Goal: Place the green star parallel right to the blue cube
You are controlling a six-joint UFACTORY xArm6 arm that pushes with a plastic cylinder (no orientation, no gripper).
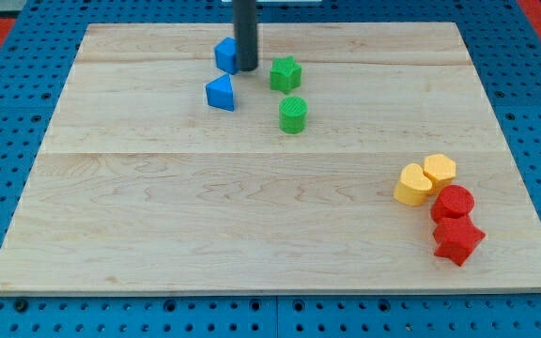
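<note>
The green star [285, 74] lies near the view's top, about midway across the board. The blue cube [225, 53] lies to its left, slightly higher in the view. My tip [246, 69] stands between them, right beside the cube's right side and a short gap left of the star. The rod comes down from the view's top edge and hides part of the cube's right edge.
A blue triangular block [221, 93] lies just below the cube. A green cylinder [293, 114] lies below the star. At the view's right lie two yellow blocks [425, 178], a red cylinder [454, 202] and a red star [457, 239]. The wooden board [158, 216] sits on a blue pegboard.
</note>
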